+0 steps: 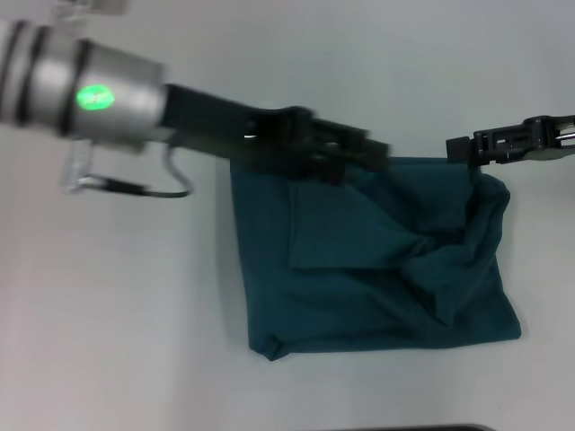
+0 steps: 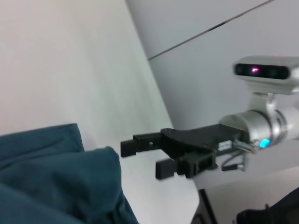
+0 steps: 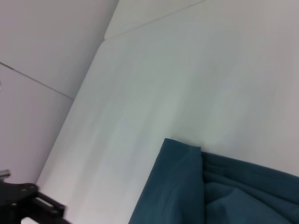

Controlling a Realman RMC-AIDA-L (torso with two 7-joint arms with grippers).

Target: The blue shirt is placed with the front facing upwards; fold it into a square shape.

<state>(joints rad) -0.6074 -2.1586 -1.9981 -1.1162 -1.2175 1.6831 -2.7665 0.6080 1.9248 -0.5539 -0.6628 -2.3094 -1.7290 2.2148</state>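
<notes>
The blue shirt (image 1: 377, 260) lies on the white table as a rough, rumpled square, with a flap folded over its middle and bunched cloth on the right side. The same shirt (image 2: 51, 177) fills a corner of the left wrist view, and the shirt (image 3: 219, 191) also shows in the right wrist view. My left gripper (image 1: 373, 154) hangs over the shirt's far edge, blurred. My right gripper (image 1: 458, 148) sits just off the shirt's far right corner. In the left wrist view, the right gripper (image 2: 140, 159) stands open with nothing between its fingers.
The white table (image 1: 135, 314) spreads around the shirt on all sides. A cable loop (image 1: 175, 184) hangs from the left arm beside the shirt's far left corner. A dark edge (image 1: 422, 428) shows at the table's near side.
</notes>
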